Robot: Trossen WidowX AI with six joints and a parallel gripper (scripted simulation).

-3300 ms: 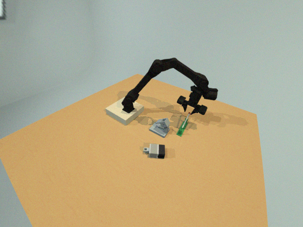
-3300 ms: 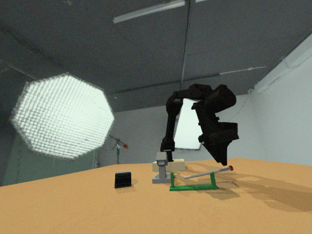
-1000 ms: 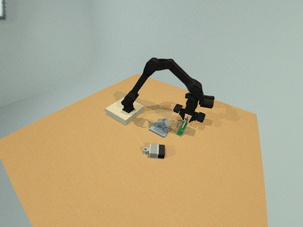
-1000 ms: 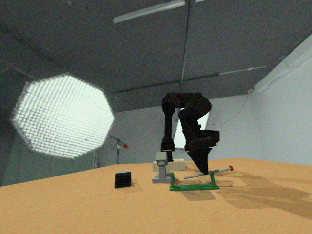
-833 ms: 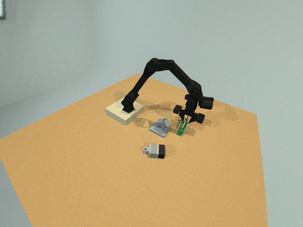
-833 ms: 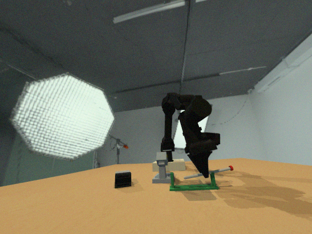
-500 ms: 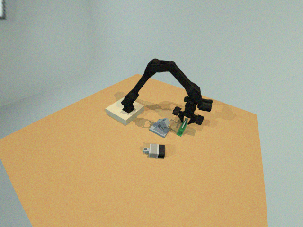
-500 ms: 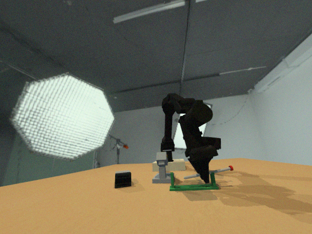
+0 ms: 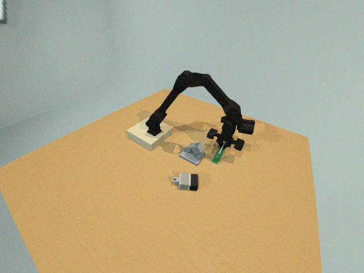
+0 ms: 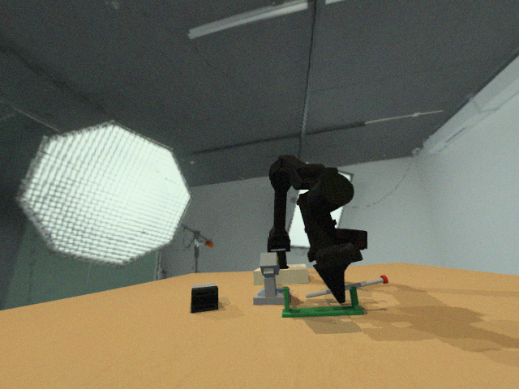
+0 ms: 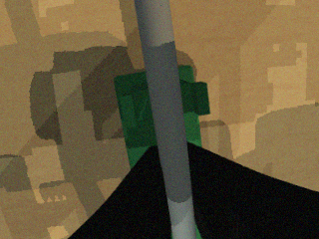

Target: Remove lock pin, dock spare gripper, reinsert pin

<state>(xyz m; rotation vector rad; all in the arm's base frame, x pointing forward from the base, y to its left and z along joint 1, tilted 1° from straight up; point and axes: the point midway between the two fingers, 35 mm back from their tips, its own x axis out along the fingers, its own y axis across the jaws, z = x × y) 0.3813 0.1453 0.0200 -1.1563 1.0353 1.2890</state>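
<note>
The pin (image 9: 221, 149) (image 10: 368, 283) (image 11: 161, 80), a grey rod with a red head, leans on the green rack (image 9: 216, 160) (image 10: 323, 310) (image 11: 134, 115), head end higher and past the rack's taller post. My gripper (image 9: 222, 145) (image 10: 341, 300) (image 11: 168, 154) is shut on the pin's shaft, low over the rack between its two posts. The grey mount (image 9: 193, 153) (image 10: 269, 288) stands beside the rack, with no pin visible in its socket. The spare gripper (image 9: 185, 181) (image 10: 204, 297), a grey and black block, lies on the table, its spigot pointing left in the top view.
The arm's cream base block (image 9: 149, 141) (image 10: 293, 275) stands behind the mount. The mount is close to the rack on the arm-base side. The spare gripper lies in front of the mount in the top view. The rack's posts stand close to the fingers.
</note>
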